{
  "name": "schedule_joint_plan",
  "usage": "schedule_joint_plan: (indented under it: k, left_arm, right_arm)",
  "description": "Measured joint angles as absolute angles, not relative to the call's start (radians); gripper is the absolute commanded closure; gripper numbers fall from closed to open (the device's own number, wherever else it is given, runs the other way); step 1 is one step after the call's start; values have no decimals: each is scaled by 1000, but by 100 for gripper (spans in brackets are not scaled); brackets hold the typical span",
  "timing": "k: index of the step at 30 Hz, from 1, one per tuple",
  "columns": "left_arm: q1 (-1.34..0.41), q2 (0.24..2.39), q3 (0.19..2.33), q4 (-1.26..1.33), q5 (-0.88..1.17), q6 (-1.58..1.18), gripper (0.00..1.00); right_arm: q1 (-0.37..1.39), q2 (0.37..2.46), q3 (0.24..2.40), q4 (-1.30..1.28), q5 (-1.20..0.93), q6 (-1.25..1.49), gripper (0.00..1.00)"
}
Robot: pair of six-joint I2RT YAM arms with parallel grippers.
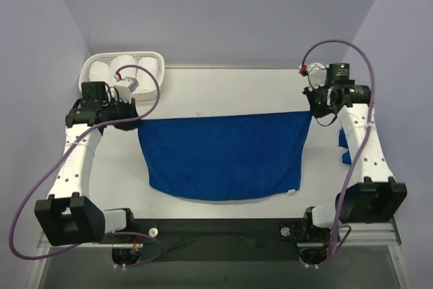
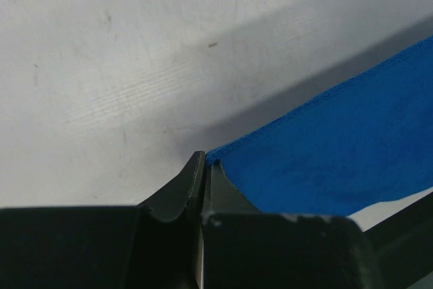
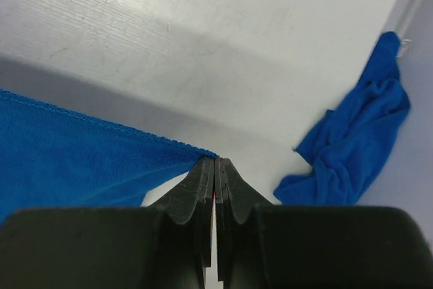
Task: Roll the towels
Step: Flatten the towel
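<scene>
The rolling had barely begun. The left gripper (image 1: 137,122) was clamped shut on the far left corner of the big blue towel (image 1: 223,157), and the right gripper (image 1: 313,111) was clamped shut on its far right corner. The far hem ran taut between them. In both wrist views that hem cast a shadow on the table (image 1: 230,86), so it appeared to be lifted a little. The rest of the cloth sagged toward the near edge and looked to lie there in a loose curve.

No part of this towel was folded narrow or rolled. As a judgement, it was being spread or straightened first. Folding it into a strip and rolling it up were both left to do.

A second blue towel (image 1: 344,148) lay crumpled in a heap at the right edge of the table, just beside the right arm, and was neither flattened nor rolled.

A white basket (image 1: 157,59) sat at the far left corner, close behind the left gripper, with white rolls (image 1: 125,65) in it. Nothing lay on the spread towel itself. The basket crowded the left arm a little, and the heap sat near the right arm's path.
</scene>
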State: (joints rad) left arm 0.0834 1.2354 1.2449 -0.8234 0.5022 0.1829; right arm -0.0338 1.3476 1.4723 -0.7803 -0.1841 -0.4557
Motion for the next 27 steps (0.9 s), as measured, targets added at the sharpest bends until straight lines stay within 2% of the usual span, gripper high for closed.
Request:
schedule_joint_plan:
  k: [5, 13, 24, 27]
  left_arm:
    - [62, 1391, 1136, -733, 414, 187, 100]
    - [56, 1691, 1167, -540, 364, 187, 100]
    - [50, 1908, 1291, -411, 341, 177, 100]
    - [45, 1951, 1336, -395, 334, 175, 75]
  right_arm:
    - [57, 1586, 1424, -669, -109, -440, 100]
    - [112, 1903, 1499, -542, -28, -416, 100]
    - [111, 2101, 1680, -496, 27, -405, 100]
    - [112, 2161, 1745, -496, 47, -393, 99]
